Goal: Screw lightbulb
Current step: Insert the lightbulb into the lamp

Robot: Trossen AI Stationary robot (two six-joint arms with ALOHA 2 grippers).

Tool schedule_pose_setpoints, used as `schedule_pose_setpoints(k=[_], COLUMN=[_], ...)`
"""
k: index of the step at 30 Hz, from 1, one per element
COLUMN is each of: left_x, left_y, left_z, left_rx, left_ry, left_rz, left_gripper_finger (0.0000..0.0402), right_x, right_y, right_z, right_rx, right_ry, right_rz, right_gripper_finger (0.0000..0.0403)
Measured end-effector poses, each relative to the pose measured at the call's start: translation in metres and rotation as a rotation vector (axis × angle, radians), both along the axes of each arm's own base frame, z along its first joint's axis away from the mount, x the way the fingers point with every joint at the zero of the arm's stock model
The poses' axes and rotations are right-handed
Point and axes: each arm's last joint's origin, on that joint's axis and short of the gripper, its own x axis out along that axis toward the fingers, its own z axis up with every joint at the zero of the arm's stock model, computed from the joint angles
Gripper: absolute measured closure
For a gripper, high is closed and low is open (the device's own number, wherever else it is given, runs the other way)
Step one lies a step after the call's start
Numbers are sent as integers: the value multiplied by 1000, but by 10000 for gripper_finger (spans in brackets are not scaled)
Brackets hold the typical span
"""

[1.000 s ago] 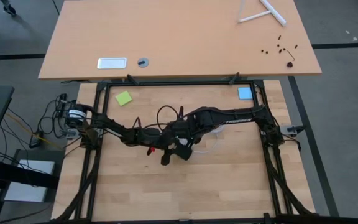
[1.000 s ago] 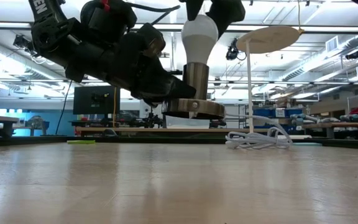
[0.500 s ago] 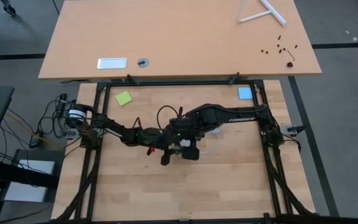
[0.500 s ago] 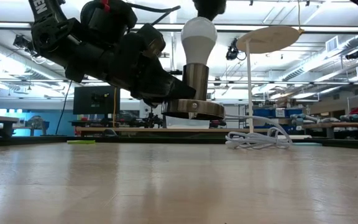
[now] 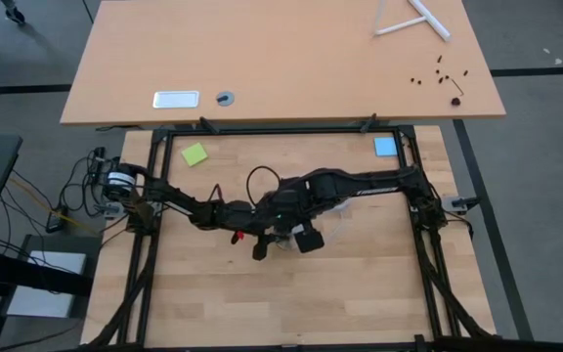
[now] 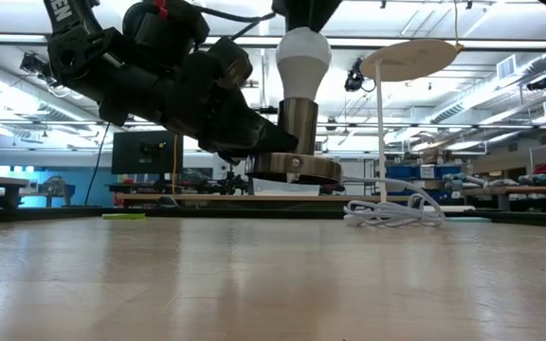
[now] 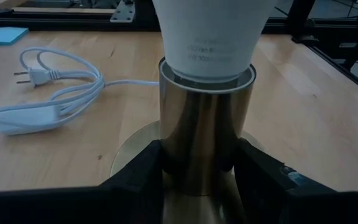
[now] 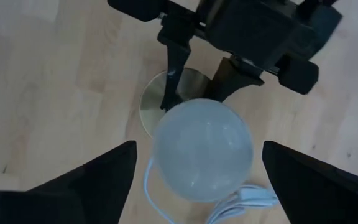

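The lightbulb [image 6: 303, 59] stands upright in the brass socket [image 6: 299, 128], directly beneath the right gripper [image 8: 194, 155], whose jaws are spread wide on either side of it without touching, as half a second ago; a second ago they were open too. The left gripper [image 7: 197, 158] still clamps the socket's barrel, unmoved. A white cord [image 7: 48, 93] lies beyond it.

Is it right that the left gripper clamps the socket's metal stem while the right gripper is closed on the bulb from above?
Not quite. The left gripper does clamp the socket, but the right gripper is open: the right wrist view shows its fingers spread clear of the bulb, not closed on it.
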Motion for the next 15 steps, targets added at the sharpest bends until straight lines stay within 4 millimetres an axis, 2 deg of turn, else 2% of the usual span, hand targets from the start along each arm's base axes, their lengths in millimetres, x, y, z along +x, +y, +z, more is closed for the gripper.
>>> schedule_pose_setpoints(k=[8,15], left_x=[0,0], left_y=[0,0], left_z=[-1,0], left_rx=[0,0], left_ry=[5,2], left_rz=[-3,-2], left_gripper_finger=[243,243], right_x=[2,2], right_y=[5,3], right_z=[-8,-8], right_rx=[-3,-6], right_ry=[6,5], right_rz=[31,29], right_gripper_finger=[60,90])
